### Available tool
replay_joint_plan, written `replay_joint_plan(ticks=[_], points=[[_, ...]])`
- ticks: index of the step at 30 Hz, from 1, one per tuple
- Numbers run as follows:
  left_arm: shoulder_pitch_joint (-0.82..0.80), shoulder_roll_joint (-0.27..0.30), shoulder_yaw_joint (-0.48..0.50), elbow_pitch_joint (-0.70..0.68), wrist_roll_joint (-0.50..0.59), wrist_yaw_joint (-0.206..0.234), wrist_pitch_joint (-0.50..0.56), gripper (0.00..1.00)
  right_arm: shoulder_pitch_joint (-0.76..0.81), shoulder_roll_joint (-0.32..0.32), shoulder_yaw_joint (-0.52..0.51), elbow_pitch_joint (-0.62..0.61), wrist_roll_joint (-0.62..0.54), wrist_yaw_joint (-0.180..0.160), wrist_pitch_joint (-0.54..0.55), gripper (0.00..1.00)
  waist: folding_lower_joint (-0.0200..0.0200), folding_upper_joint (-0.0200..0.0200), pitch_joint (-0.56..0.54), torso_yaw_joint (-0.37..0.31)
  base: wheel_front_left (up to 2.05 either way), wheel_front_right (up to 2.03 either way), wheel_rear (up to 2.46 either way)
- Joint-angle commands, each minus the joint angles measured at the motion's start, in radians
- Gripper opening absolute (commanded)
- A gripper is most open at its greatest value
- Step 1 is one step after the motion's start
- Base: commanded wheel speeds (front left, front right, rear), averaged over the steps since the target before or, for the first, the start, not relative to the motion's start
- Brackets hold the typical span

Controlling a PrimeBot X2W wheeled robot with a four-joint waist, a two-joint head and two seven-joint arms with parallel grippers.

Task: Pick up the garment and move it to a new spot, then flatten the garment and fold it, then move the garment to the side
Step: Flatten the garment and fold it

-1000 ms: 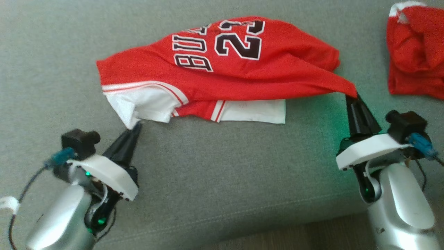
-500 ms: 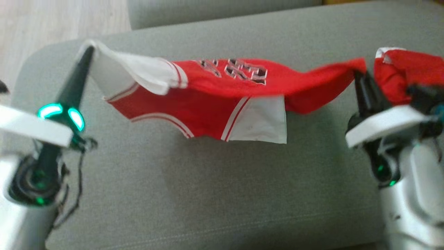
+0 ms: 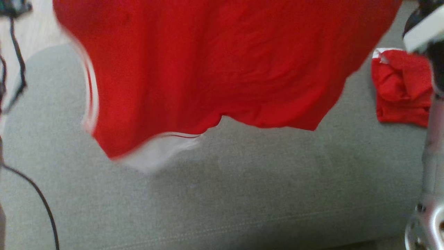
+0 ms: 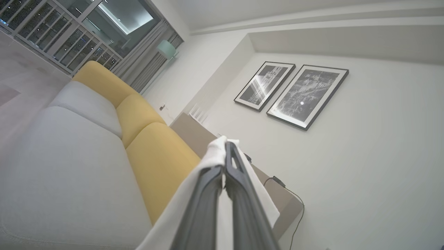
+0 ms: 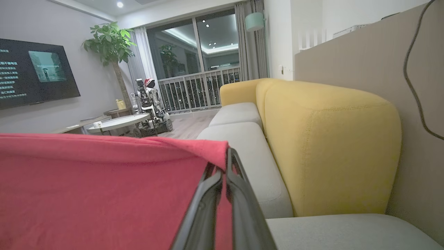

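Note:
The garment [image 3: 215, 69], a red jersey with white trim, hangs spread out in the air above the grey sofa seat [image 3: 222, 194] and covers the upper part of the head view. Its white-edged lower corner [image 3: 156, 156] is blurred. In the left wrist view my left gripper [image 4: 227, 149] is shut on a white corner of the garment [image 4: 215, 152]. In the right wrist view my right gripper [image 5: 228, 155] is shut on a red corner of the garment [image 5: 104, 187]. My right forearm [image 3: 432, 166] rises along the right edge of the head view.
A second red garment [image 3: 402, 86] lies bunched on the seat at the right. A black cable [image 3: 41, 201] runs down the left side. The yellow backrest [image 5: 329, 149] stands behind the seat. Wooden floor [image 3: 31, 31] shows at the upper left.
Both grippers have gone up with the garment, which has left the seat and now hangs spread before the head camera. The head view has shifted too.

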Motion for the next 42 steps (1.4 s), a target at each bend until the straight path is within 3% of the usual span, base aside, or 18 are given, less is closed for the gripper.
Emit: replay_joint_plan(ticks=[1, 5, 9, 14, 17, 22, 27, 33, 38, 42], points=[[-0.117, 0.041, 0.013, 0.028, 0.027, -0.001, 0.023, 0.00, -0.099, 0.002, 0.012, 0.002, 0.015, 0.000, 0.039, 0.00, 0.0000, 0.0000, 0.043, 0.009, 0.00, 0.00, 0.00], [-0.291, 0.058, -0.059, 0.172, 0.109, -0.022, 0.073, 0.00, -0.246, 0.009, 0.014, 0.106, 0.012, 0.000, 0.092, 0.00, 0.0000, 0.0000, 0.134, 0.014, 0.00, 0.00, 0.00], [-0.480, 0.097, -0.128, 0.336, 0.258, -0.056, 0.049, 0.00, -0.415, 0.025, 0.034, 0.225, -0.048, 0.000, 0.051, 0.00, 0.0000, 0.0000, 0.256, 0.013, 0.00, 0.00, 0.00], [-0.656, 0.124, -0.164, 0.481, 0.415, -0.096, -0.090, 0.00, -0.575, 0.052, 0.063, 0.349, -0.157, 0.000, -0.100, 0.00, 0.0000, 0.0000, 0.370, -0.004, 0.00, 0.00, 0.00], [-0.755, 0.135, -0.185, 0.570, 0.515, -0.124, -0.226, 0.00, -0.671, 0.064, 0.078, 0.430, -0.266, 0.000, -0.277, 0.00, 0.0000, 0.0000, 0.427, -0.018, 0.00, 0.00, 0.00], [-0.821, 0.090, -0.186, 0.623, 0.542, -0.209, -0.333, 0.00, -0.776, 0.073, 0.065, 0.560, -0.381, 0.000, -0.482, 0.00, 0.0000, 0.0000, 0.512, 0.019, 0.00, 0.00, 0.00], [-0.698, 0.041, -0.202, 0.585, 0.485, -0.227, -0.344, 0.00, -0.764, 0.058, 0.041, 0.694, -0.440, 0.000, -0.549, 0.00, 0.0000, 0.0000, 0.550, 0.070, 0.00, 0.00, 0.00], [-0.381, 0.050, -0.246, 0.432, 0.359, -0.228, -0.345, 0.00, -0.643, 0.041, 0.023, 0.809, -0.427, 0.000, -0.574, 0.00, 0.0000, 0.0000, 0.505, 0.097, 0.00, 0.00, 0.00], [-0.058, 0.087, -0.334, 0.301, 0.237, -0.228, -0.344, 0.00, -0.485, 0.036, 0.049, 0.879, -0.329, 0.000, -0.545, 0.00, 0.0000, 0.0000, 0.416, 0.104, 0.00, 0.00, 0.00], [0.173, 0.117, -0.366, 0.228, 0.161, -0.228, -0.342, 0.00, -0.331, 0.018, 0.096, 0.866, -0.222, 0.000, -0.502, 0.00, 0.0000, 0.0000, 0.349, 0.108, 0.00, 0.00, 0.00]])
